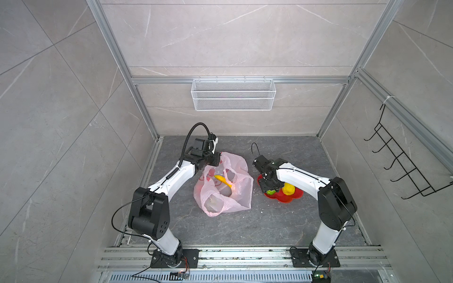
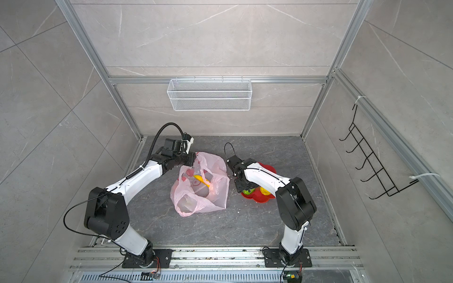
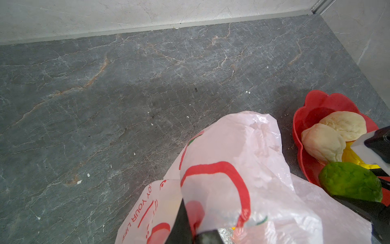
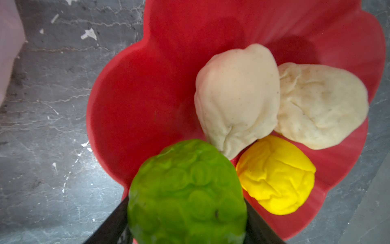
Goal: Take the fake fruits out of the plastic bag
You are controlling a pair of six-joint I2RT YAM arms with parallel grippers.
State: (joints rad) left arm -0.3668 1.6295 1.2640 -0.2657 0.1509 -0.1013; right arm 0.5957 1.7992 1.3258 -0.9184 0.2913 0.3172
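- Your left claw (image 1: pixel 217 159) is pressed together on the thin film at the far left edge of the plastic bag (image 1: pixel 241 193). My reading is that this pinch lifts the mouth and keeps it gaping so the other arm can reach in
- The bag lies crumpled on the counter (image 1: pixel 245 227), mid-scene between the two arms, with its mouth open upward. The banana (image 1: pixel 221 180) shows inside through the opening, so fruit is left to pull
- Your right claw (image 4: pixel 186 211) is spread wide around a green fruit (image 4: pixel 186 190), one black finger on each flank. It holds the fruit over the near left edge of the red dish (image 4: pixel 118 105), just right of the bag. That looks like a carry to the drop spot. I cannot tell whether the fruit touches the dish
- Two beige lumps (image 4: pixel 238 99) lie touching each other in the dish, with a yellow lumpy fruit (image 4: pixel 276 175) against them. They sit toward the right side, which leaves bare red floor on the left for the green one
- Writing: the bag carries red print (image 3: pixel 137 211), and the left wrist view gives "YOUR LIF" with "OY" before it. The rest is cut off or folded under. Red curved marks sit beside it, and no brand is readable anywhere else
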